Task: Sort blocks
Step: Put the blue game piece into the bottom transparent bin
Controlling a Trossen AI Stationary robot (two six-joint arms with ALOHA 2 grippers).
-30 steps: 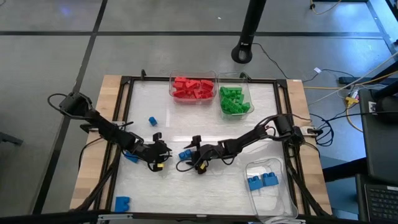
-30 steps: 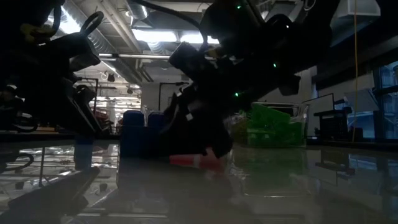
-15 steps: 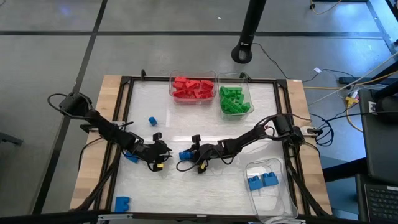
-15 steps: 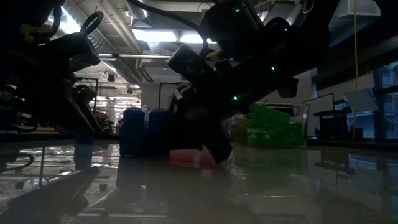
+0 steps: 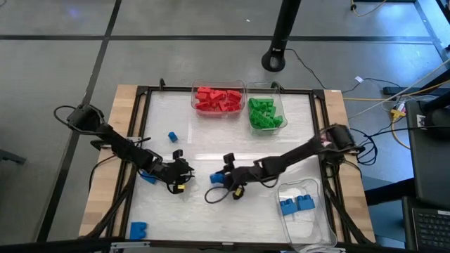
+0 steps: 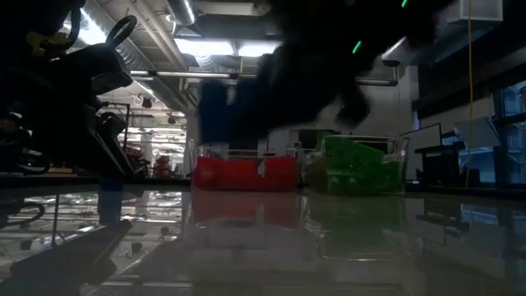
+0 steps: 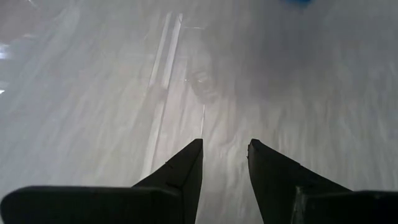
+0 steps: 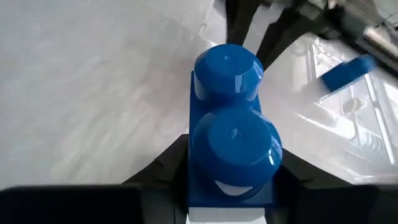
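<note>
My right gripper hangs above the middle of the table, shut on a blue two-stud block. My left gripper waits just left of it, low over the table; its fingers are open with nothing between them. A red-filled bin and a green-filled bin stand at the far edge. A clear bin with blue blocks sits at the near right. Loose blue blocks lie at the left: one, one beside the left arm, and one at the near edge. My right gripper pinches the blue block by its two long sides between its two fingers. The fingers slant down from the table's right side. The block is lifted clear of the table, its two studs toward the wrist camera.
A black frame runs around the white table top. The left arm stretches in from the left edge, the right arm from the right. Bare table lies between the grippers and the far bins.
My right gripper has shut on the blue block on the table, then risen with it and drifted a little toward the table's right and near edges. The block is now lifted clear. In the low view the gripper has gone up, uncovering the red bin behind it.
</note>
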